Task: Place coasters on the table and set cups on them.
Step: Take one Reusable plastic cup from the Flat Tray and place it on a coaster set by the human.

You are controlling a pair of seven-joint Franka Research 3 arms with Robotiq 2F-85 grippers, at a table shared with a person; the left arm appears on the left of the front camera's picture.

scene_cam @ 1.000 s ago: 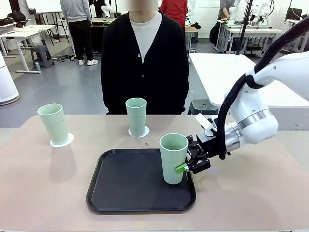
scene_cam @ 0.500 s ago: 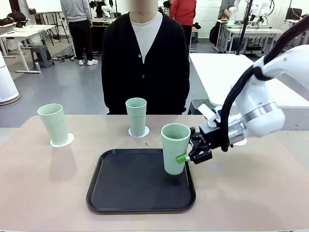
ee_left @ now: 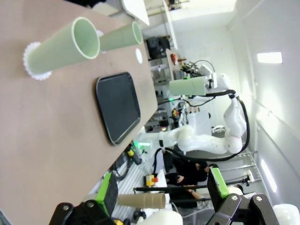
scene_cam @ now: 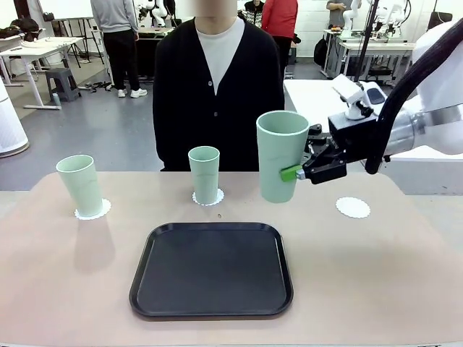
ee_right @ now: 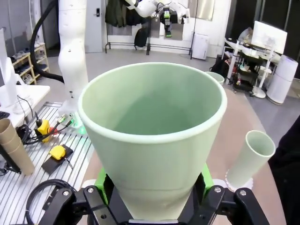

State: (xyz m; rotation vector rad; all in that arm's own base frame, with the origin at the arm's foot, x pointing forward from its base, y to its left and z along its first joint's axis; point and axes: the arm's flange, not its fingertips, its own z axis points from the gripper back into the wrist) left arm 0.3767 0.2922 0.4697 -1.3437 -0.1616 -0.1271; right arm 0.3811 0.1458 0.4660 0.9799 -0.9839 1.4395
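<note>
My right gripper (scene_cam: 300, 172) is shut on a mint-green cup (scene_cam: 281, 155) and holds it upright in the air, above the table (scene_cam: 405, 275) and behind the tray's far right corner. The right wrist view looks into that cup (ee_right: 152, 136), with the green pads (ee_right: 101, 180) pressed to its sides. A bare scalloped white coaster (scene_cam: 352, 207) lies on the table to the right, below the gripper. Two other cups, one at the left (scene_cam: 79, 184) and one in the middle (scene_cam: 204, 173), each stand on a coaster (scene_cam: 92, 211). My left gripper (ee_left: 161, 187) is open, away from the table.
A large black tray (scene_cam: 212, 269) lies bare at the table's front centre. A person in a black cardigan (scene_cam: 217, 94) stands at the far edge, behind the middle cup. The left wrist view shows the tray (ee_left: 118, 107) and both standing cups (ee_left: 61, 47) sideways.
My right gripper has lifted the cup off the black tray, raising it and carrying it back and to the right. The other two cups have not moved.
</note>
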